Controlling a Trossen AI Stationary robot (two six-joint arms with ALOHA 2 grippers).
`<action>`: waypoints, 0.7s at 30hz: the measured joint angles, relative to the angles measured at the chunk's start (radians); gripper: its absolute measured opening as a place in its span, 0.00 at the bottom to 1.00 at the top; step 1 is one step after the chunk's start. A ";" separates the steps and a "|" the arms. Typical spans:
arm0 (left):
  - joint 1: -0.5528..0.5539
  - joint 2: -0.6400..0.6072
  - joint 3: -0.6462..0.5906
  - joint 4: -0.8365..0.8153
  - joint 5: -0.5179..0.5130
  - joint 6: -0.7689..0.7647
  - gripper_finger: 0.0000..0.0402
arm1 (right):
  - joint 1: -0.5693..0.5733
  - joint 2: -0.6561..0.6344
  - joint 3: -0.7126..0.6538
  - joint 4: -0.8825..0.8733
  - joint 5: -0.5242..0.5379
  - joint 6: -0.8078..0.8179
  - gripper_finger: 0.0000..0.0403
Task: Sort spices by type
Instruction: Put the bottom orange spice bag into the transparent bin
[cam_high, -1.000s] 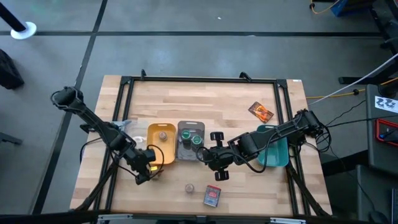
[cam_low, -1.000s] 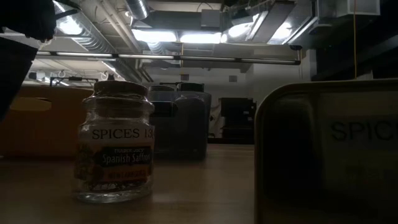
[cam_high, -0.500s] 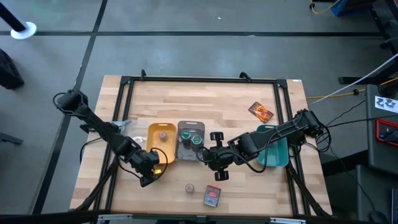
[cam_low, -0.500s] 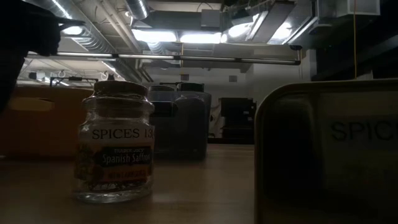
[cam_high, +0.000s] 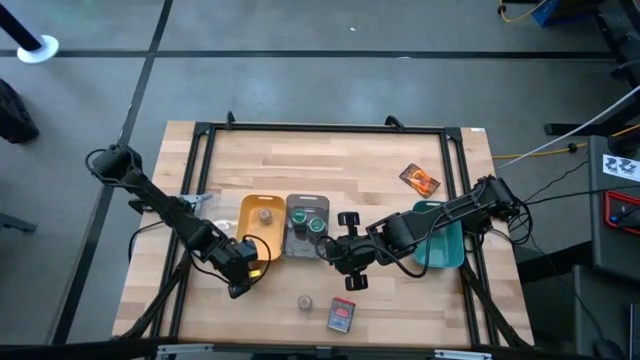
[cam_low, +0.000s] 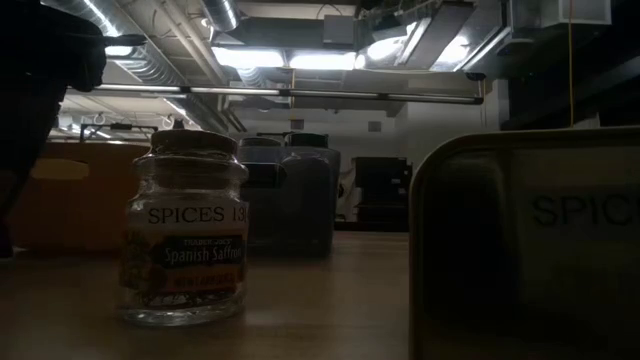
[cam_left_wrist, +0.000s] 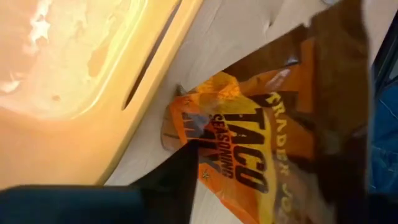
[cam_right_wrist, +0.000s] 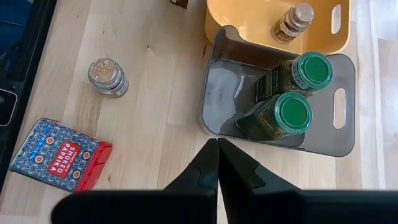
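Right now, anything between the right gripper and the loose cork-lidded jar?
Nothing: bare wood separates the right gripper from the cork-lidded jar, as the right wrist view shows.

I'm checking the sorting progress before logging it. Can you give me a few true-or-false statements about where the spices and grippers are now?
1. Both green-lidded jars lie in the grey tray. True.
2. The yellow tray holds no jar. False: one cork-topped jar is inside.
3. The red box lies on the bare table. True.
4. The right gripper holds a jar. False: it is shut on nothing.
5. The left gripper is at the orange taco seasoning packet. True.
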 joint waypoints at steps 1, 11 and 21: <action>0.000 0.000 0.000 0.000 0.000 0.000 0.28 | 0.000 0.000 0.000 0.000 0.000 0.000 0.02; 0.000 0.000 0.000 0.001 0.033 -0.010 0.04 | 0.000 0.000 0.000 0.000 0.000 0.000 0.02; -0.001 -0.068 0.050 -0.011 0.063 -0.006 0.01 | 0.000 0.000 0.000 0.000 0.000 0.000 0.02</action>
